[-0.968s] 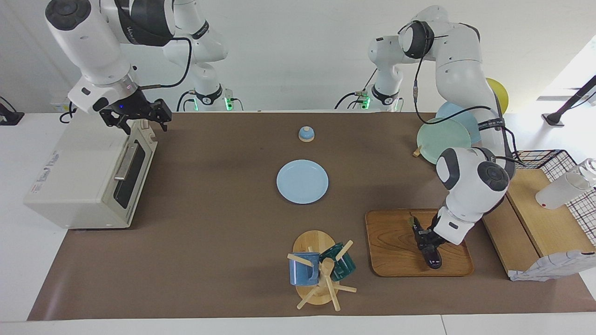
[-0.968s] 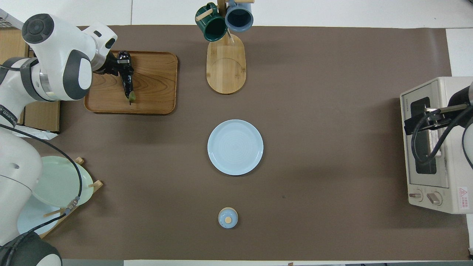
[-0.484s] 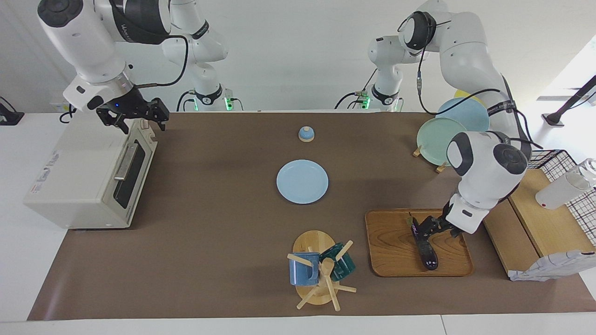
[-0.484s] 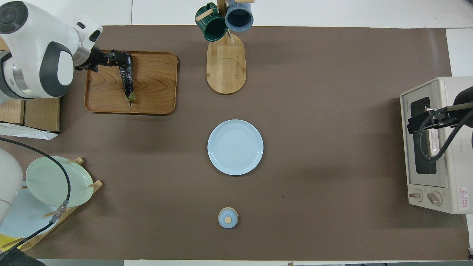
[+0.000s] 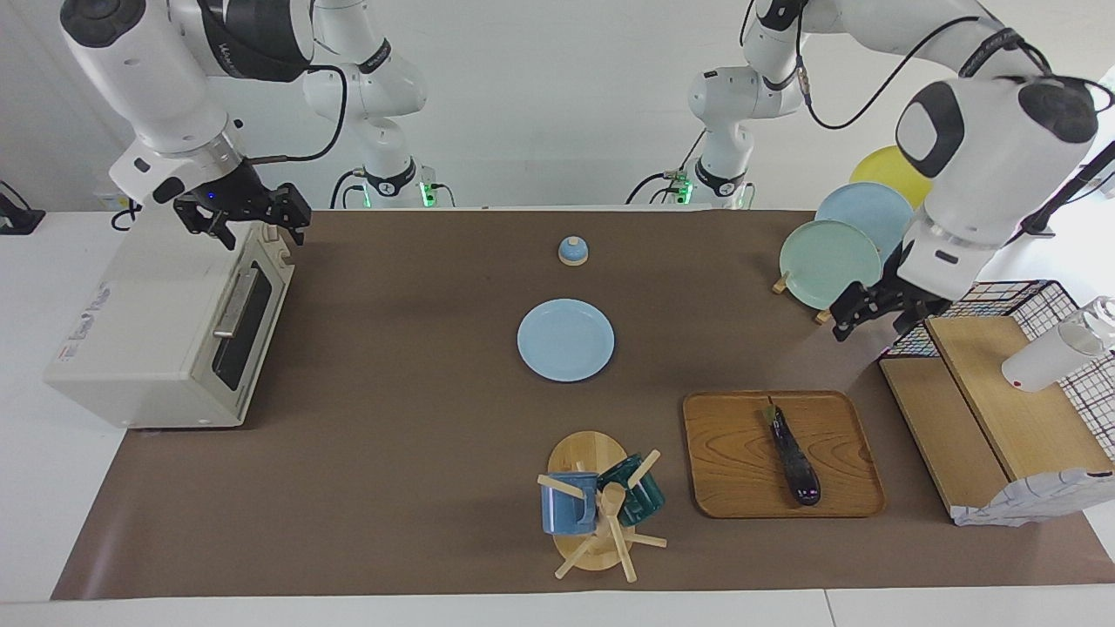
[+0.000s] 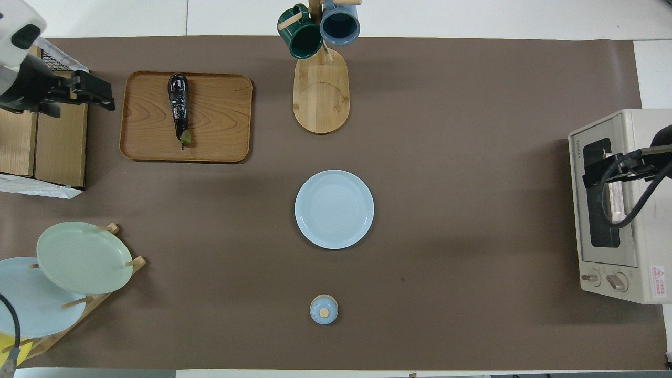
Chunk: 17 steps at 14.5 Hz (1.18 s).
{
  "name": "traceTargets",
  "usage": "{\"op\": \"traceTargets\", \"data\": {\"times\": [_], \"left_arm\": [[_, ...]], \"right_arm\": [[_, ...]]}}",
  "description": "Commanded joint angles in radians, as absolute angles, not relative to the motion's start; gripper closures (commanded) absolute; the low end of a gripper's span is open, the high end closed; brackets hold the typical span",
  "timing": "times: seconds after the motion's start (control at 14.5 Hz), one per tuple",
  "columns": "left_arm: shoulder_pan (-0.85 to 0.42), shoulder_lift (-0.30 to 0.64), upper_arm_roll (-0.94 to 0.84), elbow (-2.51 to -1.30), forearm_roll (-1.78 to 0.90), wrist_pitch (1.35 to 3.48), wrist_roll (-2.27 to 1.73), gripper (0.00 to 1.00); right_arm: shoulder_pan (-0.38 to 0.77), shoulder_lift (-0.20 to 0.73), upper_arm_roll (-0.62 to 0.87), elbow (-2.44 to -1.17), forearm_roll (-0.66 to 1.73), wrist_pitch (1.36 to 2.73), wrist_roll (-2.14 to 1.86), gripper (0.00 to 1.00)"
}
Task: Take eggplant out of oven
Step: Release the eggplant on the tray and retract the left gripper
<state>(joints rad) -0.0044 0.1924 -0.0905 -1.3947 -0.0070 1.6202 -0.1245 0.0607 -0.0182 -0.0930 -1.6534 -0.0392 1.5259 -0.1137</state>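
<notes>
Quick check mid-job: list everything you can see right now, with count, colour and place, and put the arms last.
eggplant: one, dark purple, lying free on the wooden tray.
oven: one, cream, door shut, at the right arm's end.
plate: one, light blue, mid-table.
small lidded dish: one, blue, nearer the robots than the plate.
mug rack: one, wooden, with a blue and a green mug.
plate rack: green, blue and yellow plates, at the left arm's end.
left hand: open, raised beside the wooden tray.
right hand: open, over the oven.
</notes>
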Motion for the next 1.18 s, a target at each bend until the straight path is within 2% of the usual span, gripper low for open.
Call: {"op": "traceTargets", "data": {"times": [0.0, 0.14, 0.35, 0.69, 1.11], "left_arm": [[0.003, 0.068, -0.094, -1.469, 0.006, 1.499, -0.140, 0.00], [0.002, -0.012, -0.095, -1.563, 0.006, 1.470, -0.141, 0.00], [-0.014, -0.078, -0.094, -1.687, 0.003, 1.506, -0.135, 0.00], [-0.012, -0.041, -0.092, -1.585, -0.025, 1.436, -0.140, 0.00], [-0.002, -0.043, -0.095, -1.608, -0.025, 1.519, -0.129, 0.00]], "right_arm": [[0.064, -0.029, -0.087, -1.649, -0.012, 1.523, -0.092, 0.00], [0.058, -0.031, -0.087, -1.649, -0.012, 1.523, -0.094, 0.00], [0.057, -0.031, -0.087, -1.651, -0.012, 1.523, -0.094, 0.00], [0.054, -0.031, -0.092, -1.649, -0.012, 1.523, -0.095, 0.00], [0.054, -0.029, -0.092, -1.649, -0.017, 1.525, -0.097, 0.00]]}}
